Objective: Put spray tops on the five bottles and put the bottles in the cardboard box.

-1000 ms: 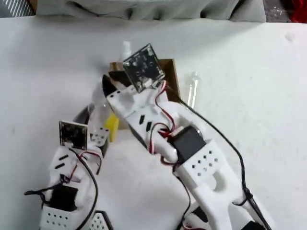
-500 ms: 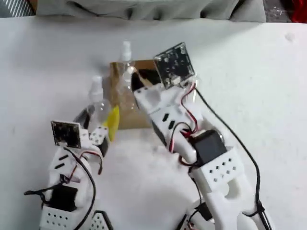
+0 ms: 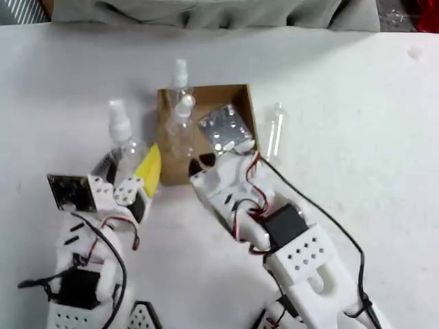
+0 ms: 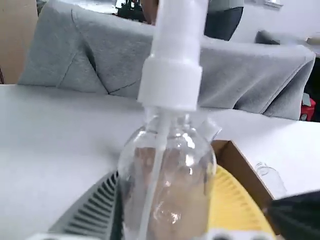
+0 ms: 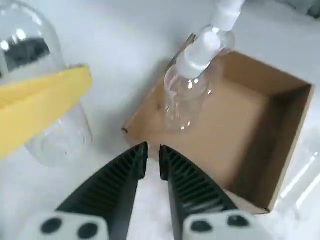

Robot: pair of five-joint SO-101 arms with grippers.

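Note:
A clear bottle (image 3: pixel 127 147) with a white spray top (image 3: pixel 118 118) stands upright left of the cardboard box (image 3: pixel 233 96). My left gripper (image 3: pixel 130 161) is shut on it, and the left wrist view shows this bottle (image 4: pixel 167 185) and its spray top (image 4: pixel 172 65) between the grey and yellow fingers. A second capped bottle (image 3: pixel 181 130) stands inside the box (image 5: pixel 250 125), also seen as bottle (image 5: pixel 192 87). A third capped bottle (image 3: pixel 180 74) stands inside the box. An uncapped bottle (image 3: pixel 276 127) stands right of it. My right gripper (image 3: pixel 197 166) (image 5: pixel 152 152) is shut on nothing at the box's front wall.
The white table (image 3: pixel 357 137) is open to the right and at the far left. A grey cloth (image 3: pixel 206 14) lies along the back edge. The right arm's body (image 3: pixel 288 240) crosses the front middle of the table.
The right arm has pulled back from above the box to its front wall. The left gripper has carried its capped bottle leftward, away from the box.

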